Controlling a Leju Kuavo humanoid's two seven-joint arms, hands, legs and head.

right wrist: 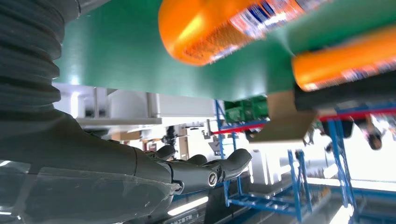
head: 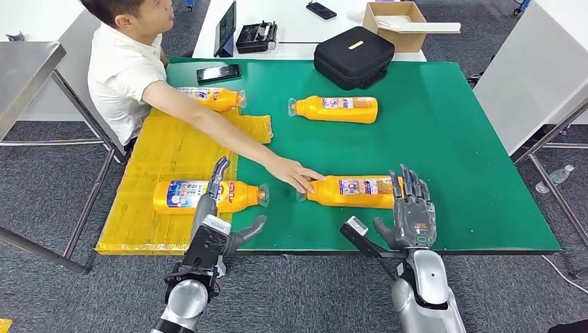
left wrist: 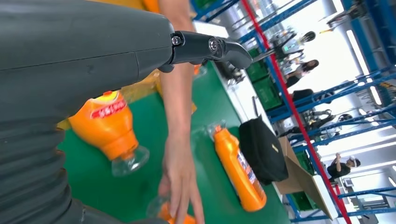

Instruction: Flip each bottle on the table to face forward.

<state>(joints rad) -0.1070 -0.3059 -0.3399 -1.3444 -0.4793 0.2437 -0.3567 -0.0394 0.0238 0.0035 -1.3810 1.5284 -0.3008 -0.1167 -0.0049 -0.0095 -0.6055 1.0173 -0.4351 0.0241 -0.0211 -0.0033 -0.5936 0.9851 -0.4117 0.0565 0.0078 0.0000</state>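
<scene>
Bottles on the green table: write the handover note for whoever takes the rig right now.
Left hand: open, fingers reaching over the near-left bottle, which lies on the yellow mat; contact unclear.
Right hand: open, upright at the base end of the near-right bottle, holding nothing.
A person's hand rests on that bottle's neck end, so wait before moving.
Far-left bottle lies by the person's arm; far-middle bottle lies on the green table.
All four lie on their sides. Which already face forward I cannot tell; check each label.
</scene>
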